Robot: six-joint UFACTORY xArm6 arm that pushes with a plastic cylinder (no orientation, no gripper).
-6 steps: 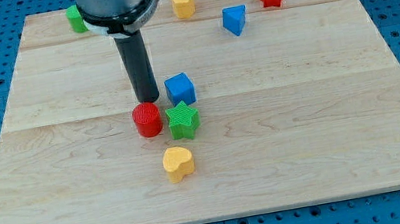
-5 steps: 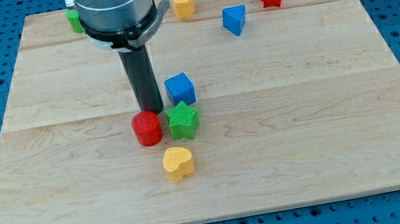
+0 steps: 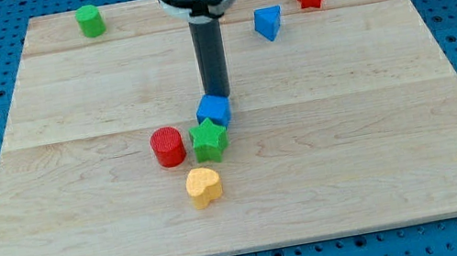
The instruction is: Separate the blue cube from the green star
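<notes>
The arm's rod tip touches the blue cube's top edge; the cube presses against the green star. No claw shows.

My tip sits above the blue cube; green star crowds below, red cylinder lower left.

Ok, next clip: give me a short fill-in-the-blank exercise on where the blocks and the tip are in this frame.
1. My tip sits just above the ____ cube, toward the view's top.
2. The blue cube touches the green ____ below it.
3. The red cylinder lies to the view's ____ of the green star.
4. The yellow heart is the block nearest the view's ____.

Missing words: blue; star; left; bottom
</notes>
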